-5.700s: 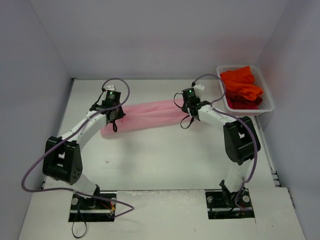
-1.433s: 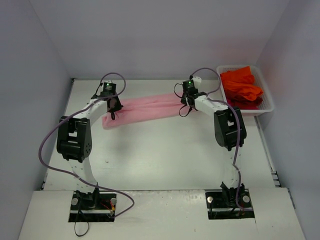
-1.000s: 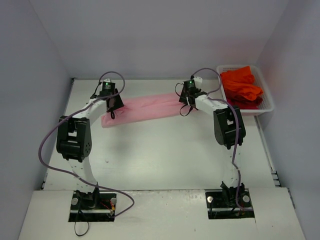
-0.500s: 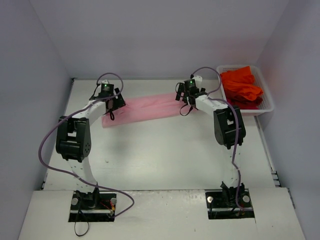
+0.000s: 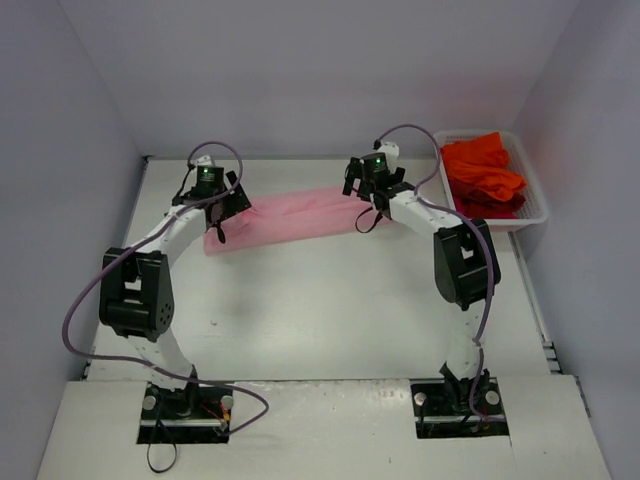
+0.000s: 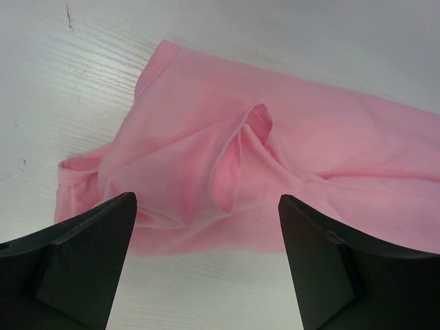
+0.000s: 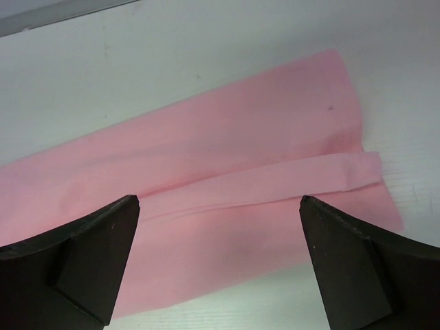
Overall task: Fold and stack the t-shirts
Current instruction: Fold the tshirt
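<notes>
Your left end effector (image 6: 206,206) and right end effector (image 7: 220,206) are spread wide, holding nothing. Flatten the pink t-shirt (image 5: 295,215)'s bumpy 9 o'clock end first.

The t-shirt (image 5: 290,215) on the table (image 5: 320,310) is plain light pink, without any print. The other t-shirts (image 5: 482,168) are bright orange-red, with a darker red in the lower folds. Their basket (image 5: 497,223) is white. The table is white, with a fine wood grain and a few small dark marks. Both arms (image 5: 165,235) are white with black joints, and their cables (image 5: 75,310) are purple. The left gripper (image 6: 206,199) and the right gripper (image 7: 218,199) have black fingers (image 6: 75,268). A small green light (image 5: 204,171) shows on each wrist. The walls (image 5: 300,70) are pale grey-lilac.
</notes>
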`<state>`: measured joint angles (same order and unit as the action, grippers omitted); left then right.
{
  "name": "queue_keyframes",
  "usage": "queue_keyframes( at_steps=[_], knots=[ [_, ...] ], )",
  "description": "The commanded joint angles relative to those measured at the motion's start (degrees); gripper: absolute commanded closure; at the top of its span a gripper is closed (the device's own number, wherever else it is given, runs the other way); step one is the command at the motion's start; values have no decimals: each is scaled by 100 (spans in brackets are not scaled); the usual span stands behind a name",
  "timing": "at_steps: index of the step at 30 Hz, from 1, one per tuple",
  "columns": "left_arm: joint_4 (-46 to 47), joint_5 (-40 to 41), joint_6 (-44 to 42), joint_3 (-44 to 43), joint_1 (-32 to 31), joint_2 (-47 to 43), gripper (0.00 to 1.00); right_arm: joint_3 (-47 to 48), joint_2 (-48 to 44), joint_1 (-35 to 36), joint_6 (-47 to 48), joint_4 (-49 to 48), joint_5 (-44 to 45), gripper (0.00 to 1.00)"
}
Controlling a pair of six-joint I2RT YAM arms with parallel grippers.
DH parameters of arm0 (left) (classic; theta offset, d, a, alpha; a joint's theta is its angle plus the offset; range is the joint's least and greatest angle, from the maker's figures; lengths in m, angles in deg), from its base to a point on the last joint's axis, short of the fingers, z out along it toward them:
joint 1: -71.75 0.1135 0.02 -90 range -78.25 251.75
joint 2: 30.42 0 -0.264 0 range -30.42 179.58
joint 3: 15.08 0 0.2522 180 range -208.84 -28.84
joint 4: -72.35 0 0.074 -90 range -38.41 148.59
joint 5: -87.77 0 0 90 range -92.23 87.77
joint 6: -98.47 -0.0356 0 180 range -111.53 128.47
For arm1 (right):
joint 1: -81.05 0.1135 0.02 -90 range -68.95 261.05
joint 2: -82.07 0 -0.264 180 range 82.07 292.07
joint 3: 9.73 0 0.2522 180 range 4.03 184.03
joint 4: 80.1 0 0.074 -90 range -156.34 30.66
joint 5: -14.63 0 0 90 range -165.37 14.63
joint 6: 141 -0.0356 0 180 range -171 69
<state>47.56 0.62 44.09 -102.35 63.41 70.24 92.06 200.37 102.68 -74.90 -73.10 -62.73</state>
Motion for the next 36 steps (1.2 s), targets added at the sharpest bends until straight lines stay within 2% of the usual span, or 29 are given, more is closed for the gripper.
queue_keyframes(
  at_steps=[1, 12, 21, 36],
  knots=[
    [92, 13, 182, -75, -176, -556, 19, -75, -413, 149, 8, -255, 142, 0],
    [-286, 655, 472, -49, -994, -732, 19, -67, -44, 245, -10, -334, 168, 0],
    [-189, 602, 798, 232, -1038, -504, 19, -93, 272, 175, -53, -492, 72, 0],
    [100, 576, 824, 320, -1038, -12, 19, -31, 633, 131, -27, -686, 19, 0]
  ],
)
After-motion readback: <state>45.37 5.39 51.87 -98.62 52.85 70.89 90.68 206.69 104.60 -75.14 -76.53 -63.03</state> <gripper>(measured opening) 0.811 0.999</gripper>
